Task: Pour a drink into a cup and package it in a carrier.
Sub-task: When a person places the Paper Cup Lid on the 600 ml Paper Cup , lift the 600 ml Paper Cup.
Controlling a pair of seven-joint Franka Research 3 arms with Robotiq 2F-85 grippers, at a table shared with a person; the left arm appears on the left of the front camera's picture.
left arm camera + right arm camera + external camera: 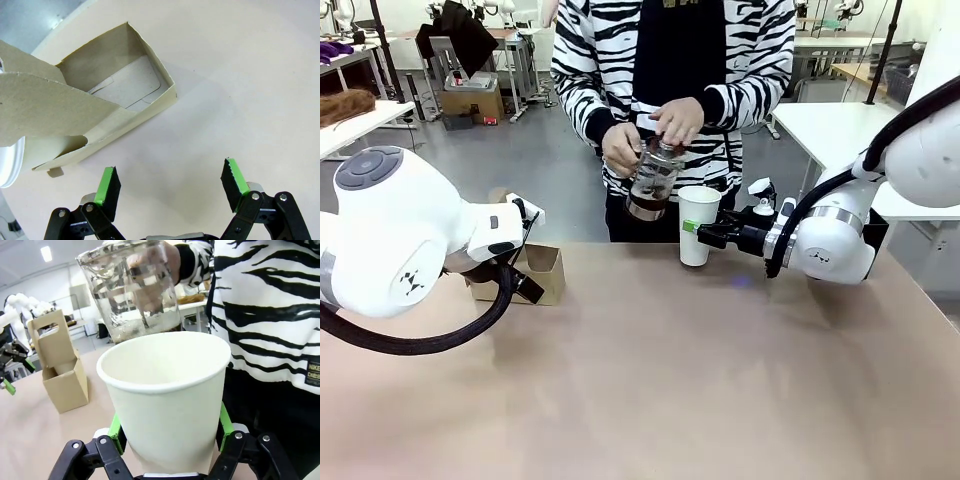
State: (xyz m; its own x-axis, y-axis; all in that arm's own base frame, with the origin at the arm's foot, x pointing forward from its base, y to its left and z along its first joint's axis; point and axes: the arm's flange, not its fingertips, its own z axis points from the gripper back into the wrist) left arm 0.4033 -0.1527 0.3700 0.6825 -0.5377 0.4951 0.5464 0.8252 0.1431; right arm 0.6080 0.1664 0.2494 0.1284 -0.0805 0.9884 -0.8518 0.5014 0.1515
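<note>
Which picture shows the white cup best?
The right wrist view: the cup is big and close in the right gripper, and you can see into its open top. The front view shows it small and side-on.

Holds the left gripper (pixel 172 180) wide open, nothing between the fingers. Reaches the right arm (pixel 835 245) across level, right gripper (pixel 170 432) clamped on the cup (pixel 165 390), a green pad (pixel 116 432) on each side.

Right gripper (pixel 170 432) clamps the cup (pixel 165 390) — carafe (pixel 131 290) tilted just beside it.
</note>
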